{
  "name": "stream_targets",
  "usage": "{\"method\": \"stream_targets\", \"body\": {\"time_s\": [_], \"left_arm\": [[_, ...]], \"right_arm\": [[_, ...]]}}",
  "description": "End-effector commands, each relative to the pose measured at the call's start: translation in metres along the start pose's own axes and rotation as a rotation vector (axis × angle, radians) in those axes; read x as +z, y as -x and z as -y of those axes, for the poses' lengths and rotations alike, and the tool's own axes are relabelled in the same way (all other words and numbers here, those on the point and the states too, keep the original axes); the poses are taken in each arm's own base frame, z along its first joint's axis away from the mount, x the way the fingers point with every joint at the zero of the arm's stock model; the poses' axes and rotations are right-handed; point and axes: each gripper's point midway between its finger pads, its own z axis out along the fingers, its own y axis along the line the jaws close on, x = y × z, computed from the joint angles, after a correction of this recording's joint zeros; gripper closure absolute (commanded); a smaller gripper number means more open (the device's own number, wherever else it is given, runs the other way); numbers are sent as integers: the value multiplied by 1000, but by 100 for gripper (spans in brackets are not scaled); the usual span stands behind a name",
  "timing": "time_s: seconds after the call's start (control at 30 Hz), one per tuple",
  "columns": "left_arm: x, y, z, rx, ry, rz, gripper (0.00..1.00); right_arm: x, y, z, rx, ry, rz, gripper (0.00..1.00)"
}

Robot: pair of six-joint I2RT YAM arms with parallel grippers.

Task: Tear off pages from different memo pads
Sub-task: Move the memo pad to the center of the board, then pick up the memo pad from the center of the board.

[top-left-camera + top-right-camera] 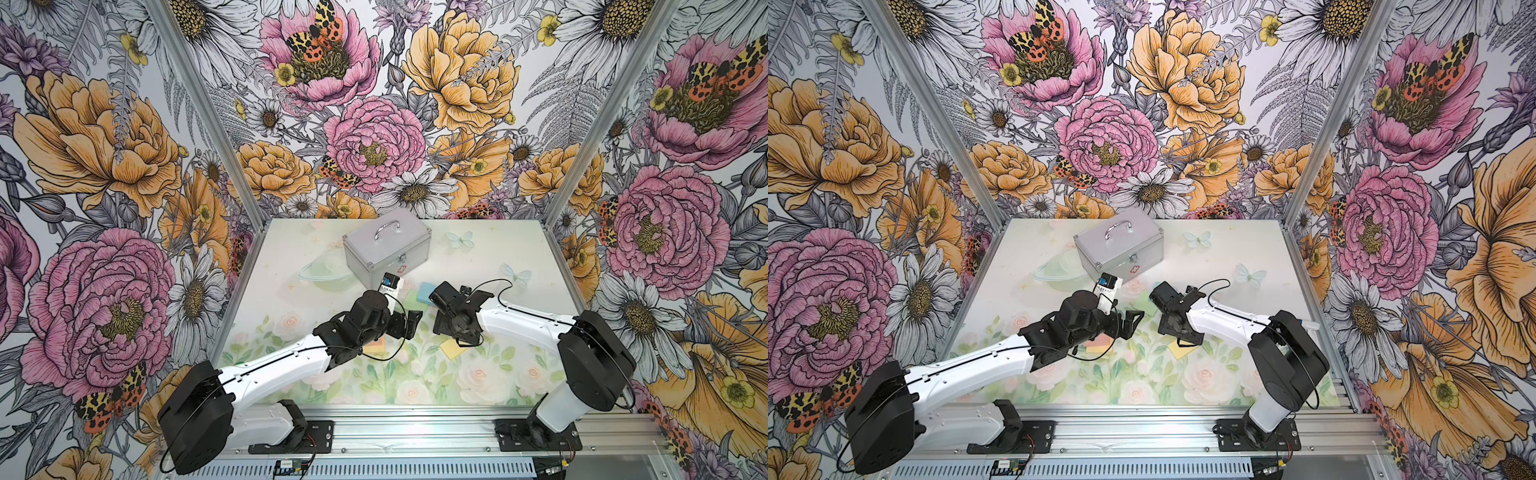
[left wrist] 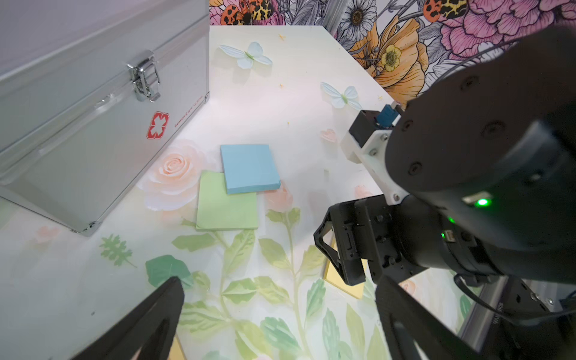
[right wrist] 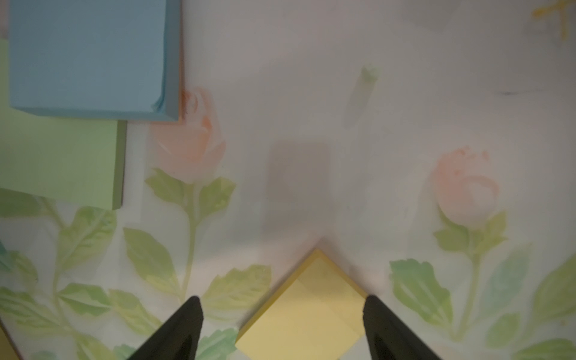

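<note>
A yellow memo pad (image 3: 307, 311) lies on the mat with one corner between the fingertips of my right gripper (image 3: 282, 311). That gripper is open and points down at the pad (image 1: 454, 350); its jaws are apart from the pad's sides. A blue memo pad (image 2: 249, 168) rests partly on a green memo pad (image 2: 226, 207) in front of the metal case. My left gripper (image 2: 279, 282) hovers open over bare mat, short of the green pad (image 1: 410, 298), with nothing between its fingers. Loose pages are out of view.
A silver metal case (image 1: 386, 249) with a handle stands at the back centre, close to the blue pad (image 1: 426, 289). A yellow and salmon patch (image 1: 1096, 345) shows under my left wrist. The two wrists are close together mid-table. Patterned walls enclose three sides.
</note>
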Motion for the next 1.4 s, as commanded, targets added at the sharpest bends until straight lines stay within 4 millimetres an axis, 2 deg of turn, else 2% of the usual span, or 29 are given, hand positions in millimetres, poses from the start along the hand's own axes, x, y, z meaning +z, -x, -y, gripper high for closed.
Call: {"method": "stream_targets", "body": {"time_s": [0.0,0.17,0.3,0.37,0.47,0.53,0.63,0.73,0.8,0.83,0.9,0.97,1.07,1.13,1.23,1.37], "left_arm": [[-12,16,-18,7,99,93,1],[-26,23,-28,-8,140,155,1],[-31,24,-30,-15,146,173,1],[-30,24,-31,-14,150,175,1],[-29,23,-31,-16,152,170,1],[-28,23,-31,-16,151,168,1],[-28,23,-32,-12,157,168,1],[-26,21,-32,-4,159,160,1],[-23,19,-31,-1,153,147,1],[-21,18,-29,2,144,139,1],[-15,15,-25,3,126,118,1],[-3,8,-17,1,89,70,1],[26,-11,12,-40,-18,-89,1],[44,-30,39,1,-61,-207,1],[67,-61,76,95,-110,-380,1],[93,-103,88,52,-129,-615,5]], "right_arm": [[7,-4,17,97,-62,6,17],[18,-16,25,103,-98,-33,18],[23,-18,23,86,-108,-43,18],[26,-21,11,62,-72,-58,18],[22,-22,-21,0,31,-52,22],[14,-17,-39,-54,67,-16,27],[2,-6,-55,-122,101,32,28],[-7,2,-64,-185,131,53,19],[-18,8,-62,-203,151,78,13],[-26,13,-57,-201,160,104,12],[-43,28,-33,-160,146,166,12],[-62,48,6,-91,103,233,12],[-85,67,65,-5,42,316,13],[-99,73,89,20,37,363,14],[-114,75,115,41,27,418,14],[-121,69,131,47,35,450,15]]}}
